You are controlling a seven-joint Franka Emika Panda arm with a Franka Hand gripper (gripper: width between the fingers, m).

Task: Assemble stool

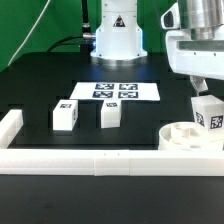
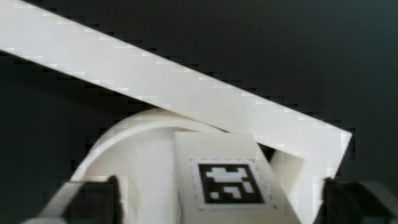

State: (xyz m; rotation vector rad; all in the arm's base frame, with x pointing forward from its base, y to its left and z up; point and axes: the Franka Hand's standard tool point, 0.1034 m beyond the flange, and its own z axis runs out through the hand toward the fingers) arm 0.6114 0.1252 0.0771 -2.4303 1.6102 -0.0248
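One leg (image 1: 210, 116) stands upright on the seat (image 1: 182, 138), wedged against the rail (image 1: 100, 160) at the exterior view's near right, likely against sliding, while the jaws straddle that leg, spread open, apparently gripping nothing.

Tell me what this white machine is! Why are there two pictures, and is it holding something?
It is a robot arm, and it is building a little stool. At its end is a pincer with two fingers. One picture comes from a camera standing away from the arm that sees the whole black table. The other comes from a camera on the robot's wrist, looking past the pincer.

On the table lie a loose leg, a second loose leg, a flat marker board and a long white rail along the edge. The round seat sits at the exterior view's right, and a third leg stands in it.

The pincer looks open. Its fingers sit on each side of that leg with gaps, so nothing is held.
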